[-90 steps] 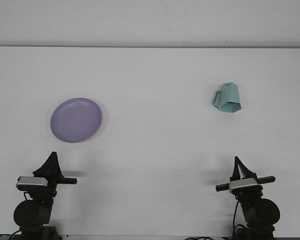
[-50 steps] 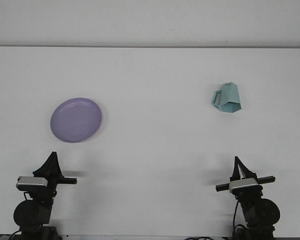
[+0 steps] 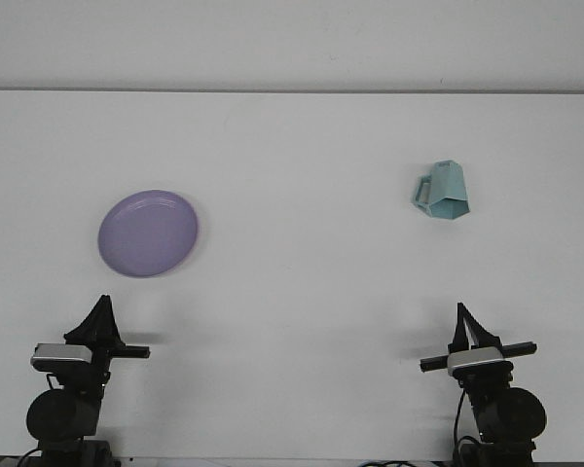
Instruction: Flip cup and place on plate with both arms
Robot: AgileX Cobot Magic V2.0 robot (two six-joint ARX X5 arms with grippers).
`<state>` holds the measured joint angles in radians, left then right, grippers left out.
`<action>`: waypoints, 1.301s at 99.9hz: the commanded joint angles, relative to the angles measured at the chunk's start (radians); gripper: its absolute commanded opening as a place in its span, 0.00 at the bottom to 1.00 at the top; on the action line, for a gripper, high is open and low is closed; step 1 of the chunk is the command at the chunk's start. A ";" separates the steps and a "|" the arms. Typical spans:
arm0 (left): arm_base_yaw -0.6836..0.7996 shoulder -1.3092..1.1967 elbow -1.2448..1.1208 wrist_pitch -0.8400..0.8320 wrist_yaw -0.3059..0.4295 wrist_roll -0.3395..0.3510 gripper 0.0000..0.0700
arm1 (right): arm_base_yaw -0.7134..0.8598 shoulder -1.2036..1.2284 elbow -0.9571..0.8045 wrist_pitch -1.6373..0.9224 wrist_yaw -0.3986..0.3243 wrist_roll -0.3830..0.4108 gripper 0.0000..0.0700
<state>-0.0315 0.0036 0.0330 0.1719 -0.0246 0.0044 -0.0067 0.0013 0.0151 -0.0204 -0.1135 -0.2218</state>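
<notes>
Nothing is shifting across the frames: the faceted teal ceramic cup (image 3: 445, 191) is lying on its side on the white bench (image 3: 302, 292), well apart from the round lilac plate (image 3: 148, 233). Left gripper (image 3: 100, 321) and right gripper (image 3: 464, 329) are waiting, both holding nothing; their opening I cannot tell. The task is not started.

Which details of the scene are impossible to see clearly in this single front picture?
- Front view: the inside of the teal faceted cup with a handle is hidden by its own walls.
- Front view: the left gripper and right gripper are seen edge-on, so their opening cannot be judged.
- Front view: both arm bases are cut off by the bottom edge.
- Front view: the round purple plate is seen from above, which hides its rim height.
</notes>
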 commanded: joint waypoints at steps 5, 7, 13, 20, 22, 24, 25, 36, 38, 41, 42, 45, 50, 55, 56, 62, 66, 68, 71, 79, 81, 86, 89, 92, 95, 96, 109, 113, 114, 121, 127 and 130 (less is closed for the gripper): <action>-0.002 0.000 -0.018 0.008 -0.002 -0.099 0.02 | 0.001 0.000 -0.002 0.037 -0.003 0.158 0.00; -0.002 0.000 -0.018 0.009 -0.002 -0.110 0.02 | 0.001 0.000 -0.002 0.041 -0.003 0.185 0.00; -0.002 0.000 -0.018 0.009 -0.002 -0.145 0.02 | 0.001 0.000 -0.002 0.050 -0.004 0.272 0.00; -0.002 0.000 -0.018 0.009 -0.002 -0.179 0.02 | 0.001 0.000 -0.002 0.067 -0.002 0.385 0.00; -0.002 0.000 -0.018 0.010 -0.002 -0.186 0.02 | 0.001 0.000 -0.002 0.080 0.000 0.418 0.00; -0.002 0.000 -0.018 0.010 -0.002 -0.193 0.02 | 0.001 0.000 -0.002 0.100 0.005 0.457 0.00; -0.002 0.000 -0.018 0.010 -0.002 -0.195 0.02 | 0.001 0.000 -0.002 0.110 0.008 0.468 0.00; -0.002 0.000 -0.018 0.011 -0.002 -0.201 0.02 | 0.001 0.001 0.039 0.134 0.088 0.488 0.00; -0.002 0.000 -0.018 0.011 -0.002 -0.201 0.02 | 0.001 0.003 0.056 0.115 0.118 0.487 0.00; -0.002 0.000 -0.018 0.011 -0.002 -0.201 0.02 | 0.001 0.014 0.087 0.086 0.166 0.482 0.00; -0.002 0.000 -0.018 0.011 -0.002 -0.201 0.02 | 0.001 0.019 0.098 0.076 0.180 0.479 0.00; -0.002 0.000 -0.018 0.011 -0.002 -0.201 0.02 | 0.001 0.042 0.130 0.049 0.216 0.465 0.00; -0.002 0.000 -0.017 0.011 -0.002 -0.201 0.02 | 0.000 0.091 0.182 0.022 0.250 0.431 0.00; -0.002 0.000 -0.017 0.011 -0.002 -0.201 0.02 | 0.000 0.154 0.232 0.016 0.258 0.383 0.00; -0.002 0.000 -0.017 0.011 -0.002 -0.201 0.02 | 0.000 0.167 0.241 0.017 0.258 0.374 0.00; -0.002 0.000 -0.017 0.010 -0.002 -0.201 0.02 | 0.000 0.262 0.298 0.023 0.257 0.315 0.00; -0.002 0.000 -0.017 0.010 -0.002 -0.201 0.02 | 0.000 0.333 0.334 0.031 0.256 0.279 0.00; -0.002 0.000 -0.017 0.010 -0.002 -0.201 0.02 | 0.000 0.378 0.356 0.035 0.256 0.257 0.00; -0.002 0.000 -0.017 0.010 -0.002 -0.201 0.02 | 0.000 0.423 0.376 0.040 0.256 0.234 0.00; -0.002 0.000 -0.017 0.010 -0.002 -0.201 0.02 | 0.000 0.572 0.426 0.086 0.256 0.165 0.00; -0.002 0.000 -0.017 0.010 -0.002 -0.201 0.02 | 0.000 0.618 0.436 0.113 0.256 0.145 0.00; -0.002 0.000 -0.017 0.010 -0.002 -0.201 0.02 | 0.000 0.698 0.445 0.175 0.255 0.109 0.00; -0.002 0.000 -0.017 0.010 -0.002 -0.201 0.02 | 0.000 0.748 0.445 0.230 0.251 0.087 0.01; -0.002 0.000 -0.017 0.010 -0.002 -0.201 0.02 | 0.000 0.799 0.445 0.282 0.248 0.070 0.03; -0.002 0.000 -0.017 0.010 -0.002 -0.201 0.02 | 0.000 0.850 0.445 0.332 0.243 0.054 0.08; -0.002 0.000 -0.017 0.010 -0.002 -0.201 0.02 | 0.000 0.867 0.445 0.346 0.243 0.050 0.10; -0.002 0.000 -0.017 0.010 -0.002 -0.200 0.02 | -0.008 1.092 0.446 0.549 0.241 0.011 0.60; -0.002 0.000 -0.017 0.010 -0.002 -0.200 0.02 | -0.015 1.164 0.447 0.607 0.241 0.001 0.69; -0.002 0.000 -0.017 0.010 -0.002 -0.200 0.02 | -0.016 1.180 0.447 0.620 0.241 -0.003 0.70; -0.002 0.000 -0.017 0.010 -0.002 -0.200 0.02 | -0.032 1.300 0.458 0.710 0.227 -0.024 0.71; -0.002 0.000 -0.017 0.010 -0.002 -0.200 0.02 | -0.050 1.397 0.477 0.765 0.197 -0.042 0.71; -0.002 0.000 -0.017 0.010 -0.002 -0.200 0.02 | -0.060 1.449 0.494 0.790 0.185 -0.045 0.71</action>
<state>-0.0315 0.0036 0.0330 0.1719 -0.0246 -0.1944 -0.0528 1.3514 0.4725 0.7143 0.0910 -0.2325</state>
